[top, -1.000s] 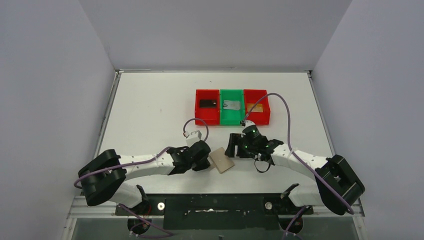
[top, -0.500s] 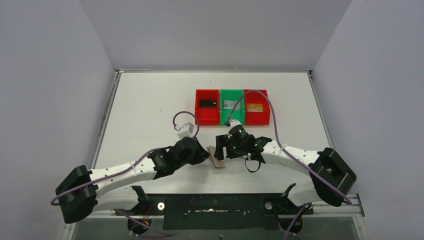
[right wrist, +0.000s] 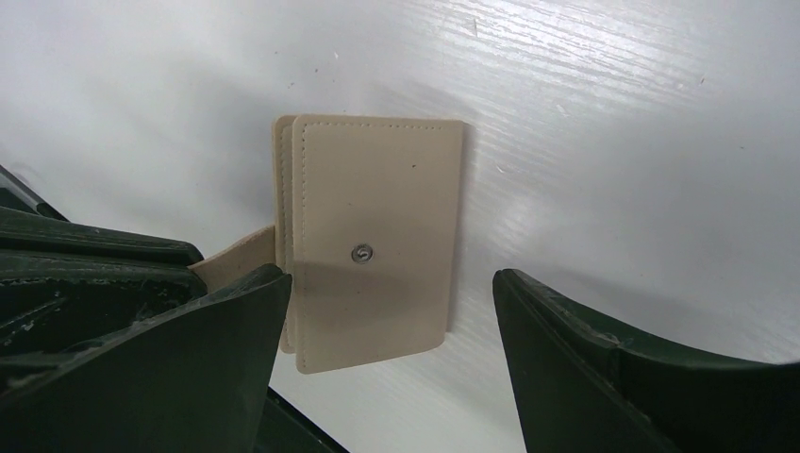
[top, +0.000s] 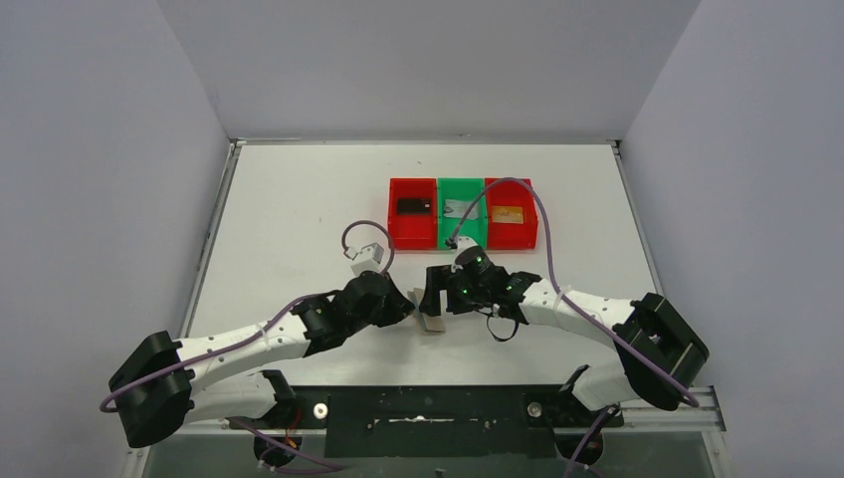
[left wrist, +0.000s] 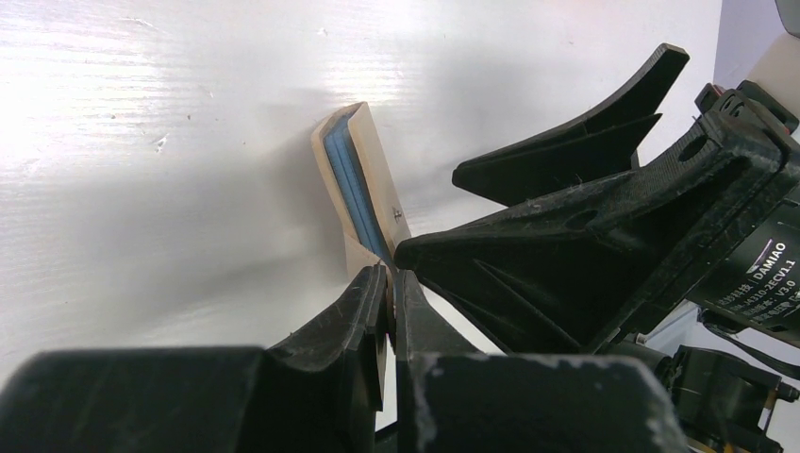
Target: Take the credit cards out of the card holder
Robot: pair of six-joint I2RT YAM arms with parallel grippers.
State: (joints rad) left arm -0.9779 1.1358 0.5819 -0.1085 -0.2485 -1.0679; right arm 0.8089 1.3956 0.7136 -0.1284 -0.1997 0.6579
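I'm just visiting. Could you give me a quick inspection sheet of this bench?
Surface: white table, lightly scuffed.
Job's things: card holder folded, tab undone; black card, grey card, orange card, one in each of the bins.
Clutter: nothing seen.
Grippers: left gripper shut on the tab; right gripper open astride the holder.
Cables: purple cables loop over both wrists.
Surroundings: plain grey walls.

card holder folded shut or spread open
Folded, not spread: the card holder shows its tan outer face and snap, leaves stacked; only a sliver of blue lining shows edge-on.
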